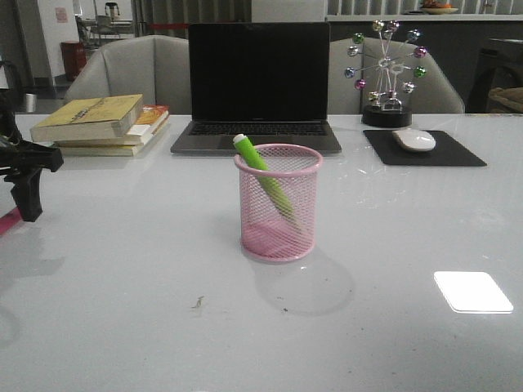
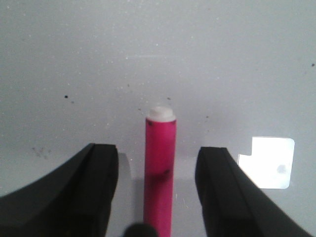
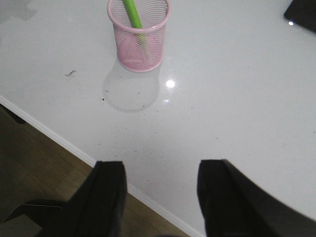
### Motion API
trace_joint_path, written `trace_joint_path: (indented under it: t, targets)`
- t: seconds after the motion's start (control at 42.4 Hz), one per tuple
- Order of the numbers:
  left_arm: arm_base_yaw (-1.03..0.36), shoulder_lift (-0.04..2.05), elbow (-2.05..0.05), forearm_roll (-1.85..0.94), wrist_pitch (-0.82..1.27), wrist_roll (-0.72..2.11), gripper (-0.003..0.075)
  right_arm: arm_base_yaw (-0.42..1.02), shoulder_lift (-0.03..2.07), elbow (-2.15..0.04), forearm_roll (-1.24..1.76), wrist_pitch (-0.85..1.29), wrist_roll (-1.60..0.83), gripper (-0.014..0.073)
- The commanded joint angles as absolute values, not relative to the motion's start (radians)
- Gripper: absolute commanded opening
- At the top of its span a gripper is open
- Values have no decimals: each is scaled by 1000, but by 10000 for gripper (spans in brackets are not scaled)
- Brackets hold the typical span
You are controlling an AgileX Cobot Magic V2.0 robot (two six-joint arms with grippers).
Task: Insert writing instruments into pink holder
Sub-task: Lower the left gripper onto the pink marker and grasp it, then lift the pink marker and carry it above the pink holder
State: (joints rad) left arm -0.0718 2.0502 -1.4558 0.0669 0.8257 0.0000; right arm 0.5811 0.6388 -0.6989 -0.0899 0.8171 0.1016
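Note:
The pink holder (image 1: pixel 279 214) stands upright mid-table, and the green pen (image 1: pixel 263 172) leans inside it with its whitish cap above the rim. The right wrist view shows the holder (image 3: pixel 139 34) and the green pen (image 3: pixel 132 14) too. The magenta pen (image 2: pixel 160 170) lies flat on the table, whitish cap pointing away. My left gripper (image 2: pixel 158 149) is open and straddles it, with a gap on each side. In the front view that left gripper (image 1: pixel 29 204) is at the table's far left, with a sliver of the magenta pen (image 1: pixel 8 221) beside it. My right gripper (image 3: pixel 161 165) is open and empty over the table's near edge.
A laptop (image 1: pixel 258 86) stands behind the holder, with stacked books (image 1: pixel 102 122) at back left. A white mouse (image 1: pixel 414 140) on a black pad and a ferris-wheel ornament (image 1: pixel 386 75) are at back right. The table edge (image 3: pixel 59 139) and the wooden floor show under my right gripper.

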Motion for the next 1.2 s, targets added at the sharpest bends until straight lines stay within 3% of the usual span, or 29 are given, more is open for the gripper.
trace_joint_path:
  t: [0.0,0.377,0.636,0.754,0.966,1.178]
  targets:
    - [-70,2003,-1487,56,810,0,402,573,636,-722,-106,755,105,445]
    - [-70,2028,-1487,45,836,13,387,573,636,-722,-106,755,105,445]
    - [-70,2024,-1487,45,842,13,104,573,636,-722,-106,755,105,445]
    - [-70,1983,-1477,36,834,13,94,573,636,-722,-106,755,105,445]
    - [-84,1738,-1293,-141,571,110,93,573,636,-722,-106,755,105,445]
    - [-201,1466,-1072,-242,208,138,93,573,636,-722,-106,755,105,445]
